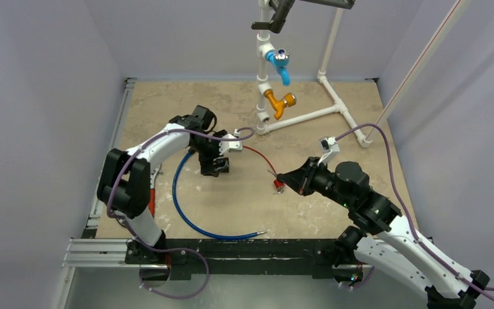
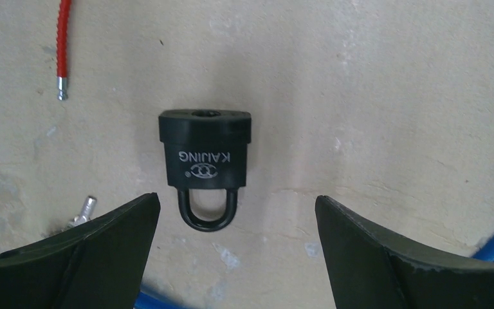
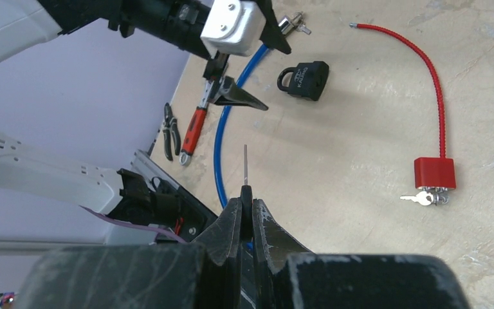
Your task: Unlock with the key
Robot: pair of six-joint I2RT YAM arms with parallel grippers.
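Left wrist view: black padlock (image 2: 206, 164) lies flat between and just ahead of the wide-open left gripper (image 2: 238, 197).
This view reads the KAIJING lettering, upside down, with the shackle toward the fingers and a round hole in the far end; nothing touches it. Right wrist view shows the right gripper (image 3: 246, 203) clamped tight on a key (image 3: 245, 164), its thin blade sticking out past the tips, padlock well ahead; a red cable lock (image 3: 435, 172) sits off to its right.
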